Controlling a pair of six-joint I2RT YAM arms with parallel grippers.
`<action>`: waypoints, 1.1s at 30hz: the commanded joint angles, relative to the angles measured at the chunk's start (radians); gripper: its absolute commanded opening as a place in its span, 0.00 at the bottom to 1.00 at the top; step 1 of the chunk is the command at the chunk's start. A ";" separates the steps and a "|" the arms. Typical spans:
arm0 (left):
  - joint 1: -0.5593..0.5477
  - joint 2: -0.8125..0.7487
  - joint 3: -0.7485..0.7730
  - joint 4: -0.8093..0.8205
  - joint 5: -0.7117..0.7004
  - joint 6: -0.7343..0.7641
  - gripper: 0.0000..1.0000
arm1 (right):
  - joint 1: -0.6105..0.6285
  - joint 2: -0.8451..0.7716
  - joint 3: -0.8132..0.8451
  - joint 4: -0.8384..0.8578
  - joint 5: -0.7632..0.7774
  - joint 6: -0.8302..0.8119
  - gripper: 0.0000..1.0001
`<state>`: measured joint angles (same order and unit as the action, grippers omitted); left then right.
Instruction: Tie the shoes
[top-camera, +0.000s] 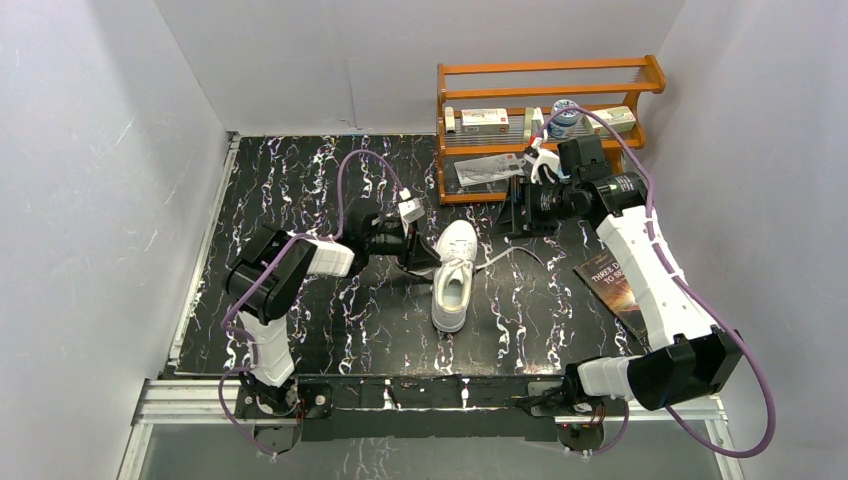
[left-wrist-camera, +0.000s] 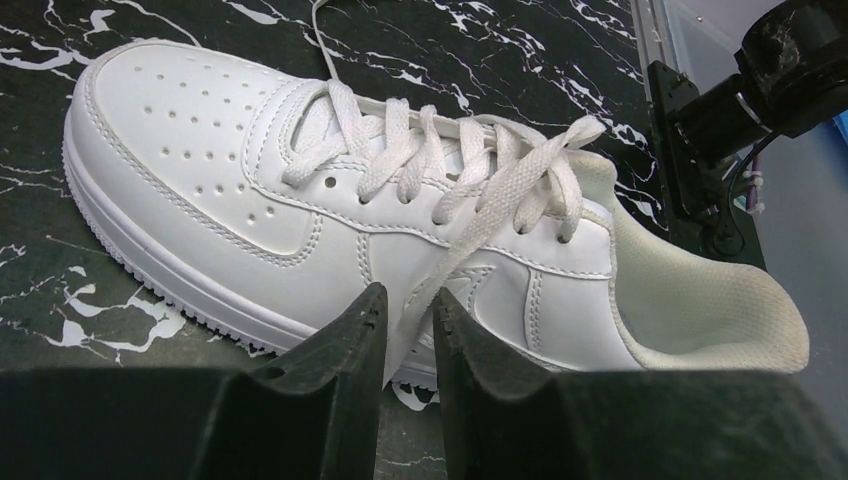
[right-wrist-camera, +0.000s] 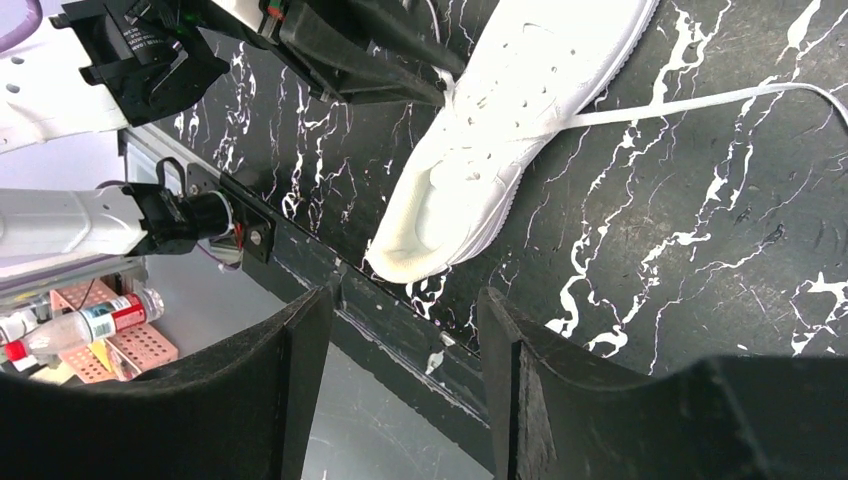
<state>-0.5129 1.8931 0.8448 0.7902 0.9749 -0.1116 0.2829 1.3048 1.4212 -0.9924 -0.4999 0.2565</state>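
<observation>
As the left gripper (left-wrist-camera: 408, 300) draws its two dark fingers close on a flat white lace (left-wrist-camera: 500, 215), pinching it, that lace runs straight up to the top eyelets of the white sneaker (top-camera: 455, 278). The gripper sits right at the shoe's left flank. The sneaker stands on its sole mid-table on the black marbled tabletop (top-camera: 330, 330), long axis running near to far, toe pointing away from the arm bases, heel toward the near edge. The other lace (right-wrist-camera: 680, 105) trails off across the marble to the right. Further right, the right gripper (right-wrist-camera: 400, 310) hangs with fingers spread wide, nothing between them, just before the wooden rack (top-camera: 550, 75); a paperback (top-camera: 610, 285) lies beside that arm.
</observation>
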 joint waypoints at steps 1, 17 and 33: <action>-0.038 0.032 0.036 0.061 0.006 0.025 0.14 | 0.001 -0.018 -0.034 0.039 0.056 0.016 0.62; -0.063 -0.240 0.059 -0.228 -0.271 -0.024 0.00 | -0.022 0.290 -0.207 0.460 0.543 -0.463 0.65; -0.143 -0.342 0.146 -0.520 -0.564 -0.057 0.00 | -0.071 0.487 -0.274 0.610 0.295 -0.758 0.64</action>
<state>-0.6559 1.6352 0.9627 0.3302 0.4759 -0.1646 0.2188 1.8050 1.1797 -0.4297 -0.1555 -0.4576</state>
